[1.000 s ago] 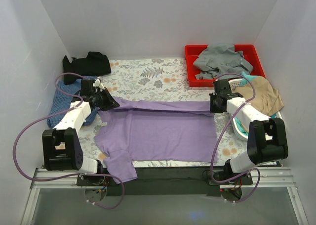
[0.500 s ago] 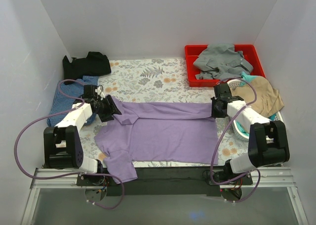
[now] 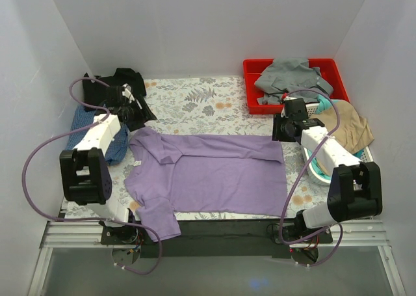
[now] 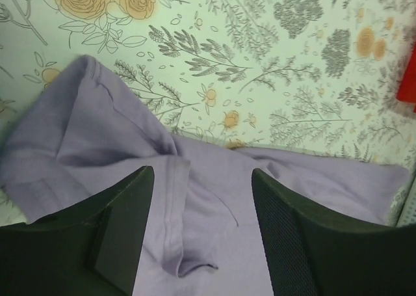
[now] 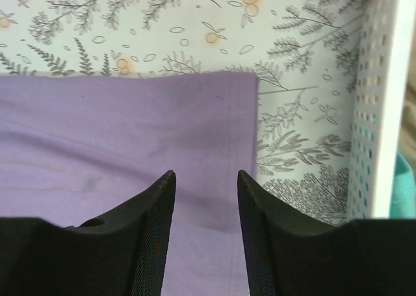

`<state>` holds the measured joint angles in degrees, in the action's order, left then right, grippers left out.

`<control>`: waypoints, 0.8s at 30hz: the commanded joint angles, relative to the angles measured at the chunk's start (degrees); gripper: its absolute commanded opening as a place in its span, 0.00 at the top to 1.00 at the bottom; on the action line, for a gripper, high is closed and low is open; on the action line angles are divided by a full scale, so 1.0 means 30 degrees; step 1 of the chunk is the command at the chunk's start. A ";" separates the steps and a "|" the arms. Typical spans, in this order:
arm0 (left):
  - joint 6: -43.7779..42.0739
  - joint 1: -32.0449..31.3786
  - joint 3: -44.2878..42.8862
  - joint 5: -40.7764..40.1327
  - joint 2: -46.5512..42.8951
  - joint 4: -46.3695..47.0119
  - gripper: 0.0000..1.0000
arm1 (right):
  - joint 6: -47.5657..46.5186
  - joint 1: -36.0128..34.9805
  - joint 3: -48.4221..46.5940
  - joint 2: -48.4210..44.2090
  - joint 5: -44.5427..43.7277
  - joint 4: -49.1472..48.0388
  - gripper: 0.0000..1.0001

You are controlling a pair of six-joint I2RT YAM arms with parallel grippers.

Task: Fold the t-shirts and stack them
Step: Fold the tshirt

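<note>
Near sleeve: one sleeve [image 3: 159, 218] of the lilac t-shirt [image 3: 214, 175] reaches the counter's [image 3: 195, 104] near edge, lower left of the top view. It is not yet folded in.
Shirt body: it lies flat in the middle of the frame, its long axis running left to right, with the shoulders at the left and the hem at the right.
Far long side: a band of cloth lies doubled over toward the middle and forms a straight far edge.
Right jaws: parted to a middling width, they hold nothing. In my wrist view the hem corner lies directly below them, beside the white basket [image 5: 374, 114].
Left jaws: parted wider, they also hold nothing. The rumpled far shoulder shows beneath them, toward the bottom of my wrist view.
Relation for the next move: each arm has its own end of the shirt. My right sits close over its corner, while my left stands off toward the upper left.
Judgement: the near long side looks next to fold.
Behind my left: the blue checked t-shirt [image 3: 79, 119] and, farther back, the black t-shirt [image 3: 133, 80].
Far right: the red bin [image 3: 250, 94], holding grey cloth.
</note>
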<state>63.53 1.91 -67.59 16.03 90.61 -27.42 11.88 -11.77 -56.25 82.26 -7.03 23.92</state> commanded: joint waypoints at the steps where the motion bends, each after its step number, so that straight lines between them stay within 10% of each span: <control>1: 0.0064 -0.0052 -0.0700 0.0660 0.1786 0.0525 0.41 | 0.0113 -0.0353 -0.1025 0.0412 0.1432 -0.0737 0.50; 21: -0.0462 -0.0983 0.0120 0.1248 0.4425 0.0351 0.47 | 0.0376 -0.0823 -0.0615 0.1057 0.2196 -0.1265 0.51; 24: -0.0492 -0.1194 -0.0115 0.1189 0.4748 0.0234 0.65 | 0.0376 -0.0852 -0.0528 0.1115 0.2196 -0.1265 0.51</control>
<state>63.00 -0.23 -66.72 18.94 104.55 -25.87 12.47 -13.98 -56.97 85.01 -1.06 22.09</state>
